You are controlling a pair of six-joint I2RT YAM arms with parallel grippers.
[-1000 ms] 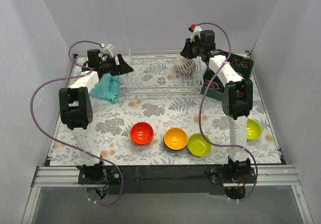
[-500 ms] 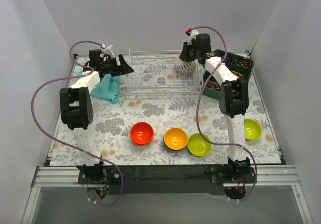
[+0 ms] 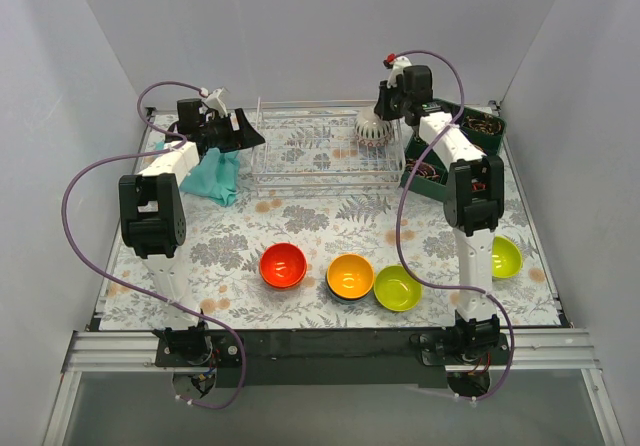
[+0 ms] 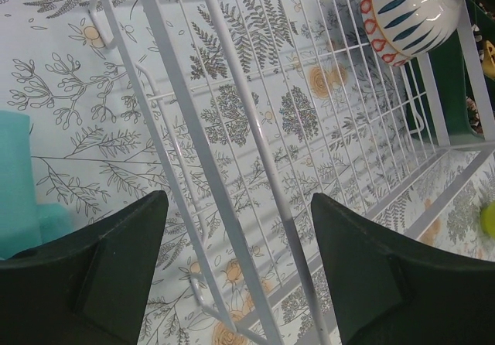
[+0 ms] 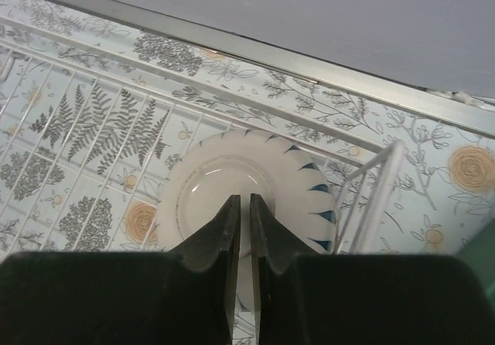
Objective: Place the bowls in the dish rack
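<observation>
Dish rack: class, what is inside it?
The dish rack holds only the blue-patterned bowl, at its right end, touched by the right claw's shut fingers. Whether the bowl touches the wires is hidden.

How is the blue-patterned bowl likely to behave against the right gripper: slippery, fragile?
The blue-patterned bowl looks glossy, so probably slippery. The right gripper's shut fingers seem to touch only its base, so it may pivot. Likely rigid, perhaps breakable.

I am counting five glossy round bowls: one blue-patterned [image 3: 373, 131], one red-orange [image 3: 283, 265], one orange-yellow [image 3: 350, 275], two lime-green [image 3: 397, 288] [image 3: 505, 257]; one white wire rack [image 3: 320, 161]; one dark green tray [image 3: 498, 134]; one teal cloth [image 3: 212, 176].
</observation>
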